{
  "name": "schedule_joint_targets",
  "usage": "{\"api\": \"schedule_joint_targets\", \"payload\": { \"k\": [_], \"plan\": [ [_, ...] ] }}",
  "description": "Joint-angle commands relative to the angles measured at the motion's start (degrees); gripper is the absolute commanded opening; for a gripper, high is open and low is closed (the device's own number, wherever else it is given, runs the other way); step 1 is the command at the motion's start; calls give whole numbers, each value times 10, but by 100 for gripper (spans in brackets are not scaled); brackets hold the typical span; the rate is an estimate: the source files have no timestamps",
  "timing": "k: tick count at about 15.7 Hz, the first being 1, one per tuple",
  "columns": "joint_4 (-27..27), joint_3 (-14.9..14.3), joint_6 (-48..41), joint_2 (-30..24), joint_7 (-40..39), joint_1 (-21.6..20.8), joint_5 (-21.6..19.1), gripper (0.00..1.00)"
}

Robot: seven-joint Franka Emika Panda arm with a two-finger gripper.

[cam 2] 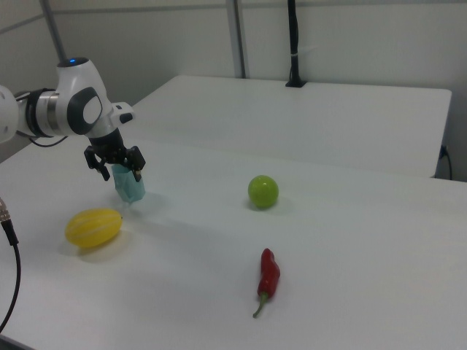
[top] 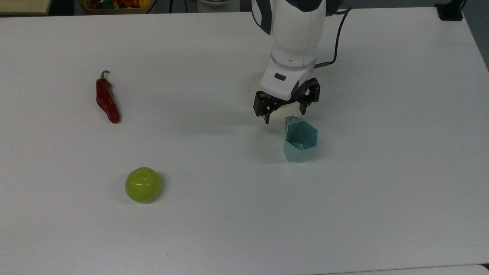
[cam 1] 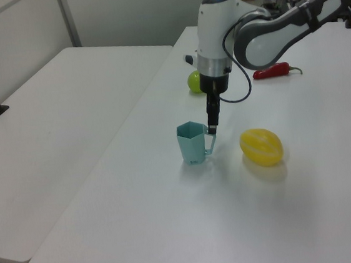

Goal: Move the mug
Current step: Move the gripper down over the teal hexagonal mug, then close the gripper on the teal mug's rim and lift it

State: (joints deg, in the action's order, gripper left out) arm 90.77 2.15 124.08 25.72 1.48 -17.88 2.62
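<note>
Gripper (top: pixel 285 116) spread wide, holding nothing; my fingers point down just above the mug's handle, at the mug's far side in the top view. Mug (top: pixel 300 140) stands upright on the white table (top: pixel 229 229), right of centre in the top view. Yellow melon (cam 1: pixel 261 146) lies just beside it, on the left view's right. Green apple (top: pixel 143 184) and red chili (top: pixel 106 99) well apart, toward the top view's left.
</note>
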Motion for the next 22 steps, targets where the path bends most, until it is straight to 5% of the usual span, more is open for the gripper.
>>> {"api": "schedule_joint_targets", "payload": {
  "k": [1,16,20,22],
  "plan": [
    [12,3,35,18,36,-8,34,100],
    [13,19,45,36,48,-6,49,34],
    [14,21,45,36,47,-6,49,1],
    [14,22,45,36,47,-6,50,0]
  ]
}}
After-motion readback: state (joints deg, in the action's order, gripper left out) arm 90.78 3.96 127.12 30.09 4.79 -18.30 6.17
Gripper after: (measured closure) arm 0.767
